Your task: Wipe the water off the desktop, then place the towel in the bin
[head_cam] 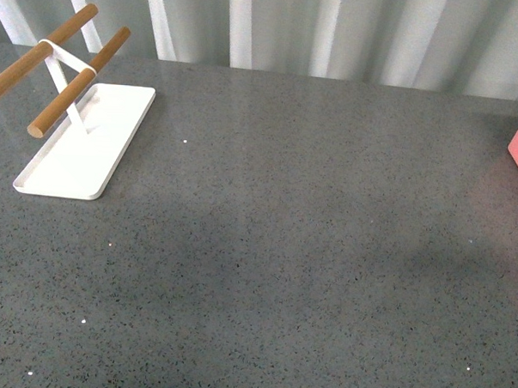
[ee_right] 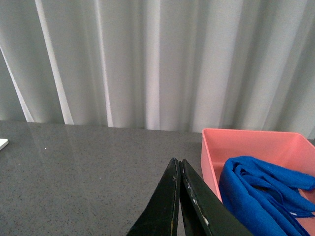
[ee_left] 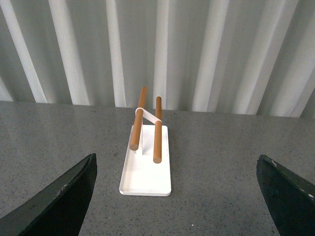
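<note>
Right fingers (ee_right: 179,169) I saw pressed together, empty | left fingers (ee_left: 64,196) spread wide, empty | blue towel (ee_right: 261,191) lay inside pink bin (ee_right: 246,140) | surface (head_cam: 282,247) bare

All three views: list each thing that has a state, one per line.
towel: bunched inside the bin.
bin: open-topped, holding the towel.
desktop: no puddle visible.
white tray: flat on the desktop, its wooden rods bare.
left gripper: open, empty.
right gripper: shut, empty.
</note>
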Available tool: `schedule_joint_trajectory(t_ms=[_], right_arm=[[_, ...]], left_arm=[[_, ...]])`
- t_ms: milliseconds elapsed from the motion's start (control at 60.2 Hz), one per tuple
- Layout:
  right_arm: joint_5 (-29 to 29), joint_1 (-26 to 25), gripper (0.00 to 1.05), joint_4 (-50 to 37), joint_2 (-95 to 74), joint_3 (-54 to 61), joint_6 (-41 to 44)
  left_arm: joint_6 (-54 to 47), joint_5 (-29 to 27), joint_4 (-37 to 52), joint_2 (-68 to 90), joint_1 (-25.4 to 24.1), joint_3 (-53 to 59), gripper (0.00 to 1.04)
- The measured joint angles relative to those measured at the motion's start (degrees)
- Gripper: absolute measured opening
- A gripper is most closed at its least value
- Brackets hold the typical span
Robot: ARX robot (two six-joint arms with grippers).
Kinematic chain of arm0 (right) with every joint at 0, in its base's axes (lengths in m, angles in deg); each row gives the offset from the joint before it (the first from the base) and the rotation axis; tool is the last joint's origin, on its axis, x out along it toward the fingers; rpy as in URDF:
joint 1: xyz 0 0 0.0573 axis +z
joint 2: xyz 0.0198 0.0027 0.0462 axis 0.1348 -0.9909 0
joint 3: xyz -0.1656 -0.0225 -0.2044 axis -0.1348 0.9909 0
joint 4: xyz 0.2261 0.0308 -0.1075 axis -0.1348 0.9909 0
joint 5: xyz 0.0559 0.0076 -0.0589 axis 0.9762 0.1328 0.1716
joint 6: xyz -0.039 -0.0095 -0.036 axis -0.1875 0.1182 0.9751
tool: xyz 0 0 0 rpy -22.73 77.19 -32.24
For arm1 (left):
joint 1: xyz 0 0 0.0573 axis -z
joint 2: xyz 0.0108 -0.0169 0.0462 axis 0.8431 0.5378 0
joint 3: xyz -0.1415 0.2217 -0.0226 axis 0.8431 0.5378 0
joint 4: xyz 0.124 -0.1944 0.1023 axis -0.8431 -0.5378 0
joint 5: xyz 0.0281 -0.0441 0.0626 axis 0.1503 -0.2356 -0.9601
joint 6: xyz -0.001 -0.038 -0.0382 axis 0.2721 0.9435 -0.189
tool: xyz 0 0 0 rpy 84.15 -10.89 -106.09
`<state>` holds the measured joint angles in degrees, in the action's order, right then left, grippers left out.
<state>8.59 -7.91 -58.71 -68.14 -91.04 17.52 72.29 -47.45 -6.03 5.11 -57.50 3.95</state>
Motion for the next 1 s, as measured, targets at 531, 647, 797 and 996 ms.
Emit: schedule_joint_trajectory(t_ms=[531, 647, 797, 996], right_arm=[[-0.1, 0.0, 0.03, 16.2, 14.1, 0.0, -0.3], [-0.2, 0.0, 0.03, 17.4, 17.2, 0.0, -0.4], [-0.2, 0.0, 0.06, 17.6, 17.2, 0.0, -0.4], [-0.2, 0.0, 0.57, 17.6, 17.2, 0.0, -0.4]], left_arm=[[0.0, 0.0, 0.0, 0.0, 0.0, 0.0, 0.98], [0.0, 0.0, 0.0, 0.0, 0.0, 0.0, 0.98], [0.0, 0.0, 0.0, -0.1, 0.0, 0.0, 0.98], [0.0, 0.0, 0.0, -0.1, 0.0, 0.0, 0.98]])
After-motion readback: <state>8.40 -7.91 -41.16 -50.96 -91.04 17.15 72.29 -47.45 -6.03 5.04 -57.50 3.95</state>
